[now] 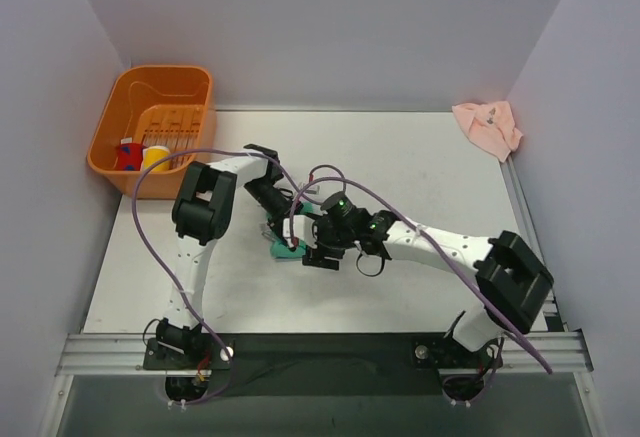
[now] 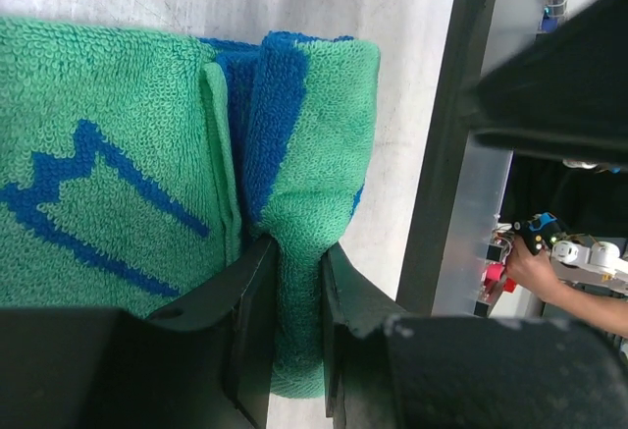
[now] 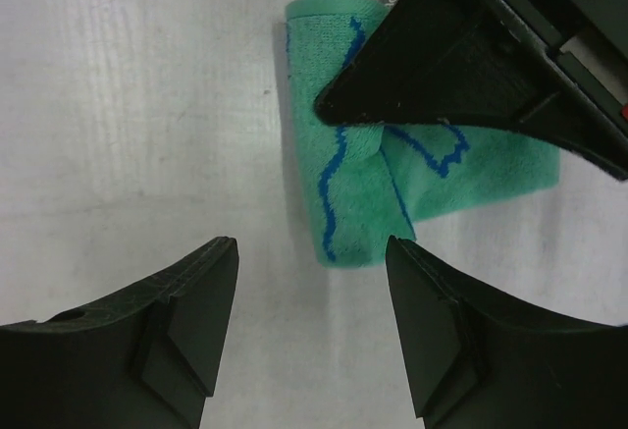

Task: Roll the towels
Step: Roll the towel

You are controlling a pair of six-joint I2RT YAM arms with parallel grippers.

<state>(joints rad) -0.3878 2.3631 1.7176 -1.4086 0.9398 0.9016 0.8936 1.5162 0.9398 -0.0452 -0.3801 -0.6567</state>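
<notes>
The green and blue towel (image 2: 118, 174) lies partly rolled on the white table (image 1: 420, 167), mostly hidden under both wrists in the top view (image 1: 287, 249). My left gripper (image 2: 298, 249) is shut on the thick rolled fold at the towel's edge, one finger on each side. My right gripper (image 3: 312, 242) hangs open over bare table just short of the roll's end (image 3: 339, 193), touching nothing. A left finger (image 3: 442, 66) presses into the towel in the right wrist view. The pale pink towel (image 1: 487, 127) lies crumpled at the far right corner.
An orange basket (image 1: 160, 72) stands at the far left corner and holds a red item (image 1: 127, 155) and a yellow one (image 1: 156, 156). Grey walls close in the table on three sides. A metal rail (image 1: 320, 349) runs along the near edge.
</notes>
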